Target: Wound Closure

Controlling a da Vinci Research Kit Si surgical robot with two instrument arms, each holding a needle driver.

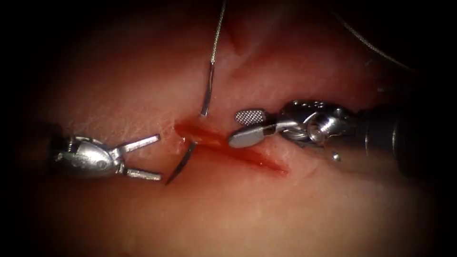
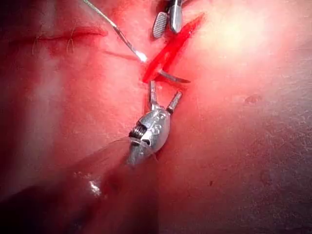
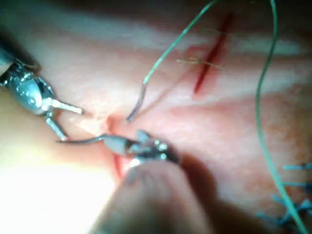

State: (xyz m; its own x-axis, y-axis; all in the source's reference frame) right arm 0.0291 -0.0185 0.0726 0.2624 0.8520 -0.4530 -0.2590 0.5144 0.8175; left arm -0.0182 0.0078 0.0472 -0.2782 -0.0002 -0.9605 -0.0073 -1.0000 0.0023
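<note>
Between both open jaws, needle sits through the cut.

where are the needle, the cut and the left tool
needle [image 1: 180, 167], endoscope view, on its pointed end left of the cut
cut [image 1: 247, 154], endoscope view, on its red middle
left tool [image 1: 143, 157], endoscope view, midway between its open jaws

Surgical training bench; pork tissue with cut, needle; wristed instruments

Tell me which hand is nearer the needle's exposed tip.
Left. The left hand sits open beside the needle tip, left of the cut; the right hand, also open and empty, is across the cut.
</note>
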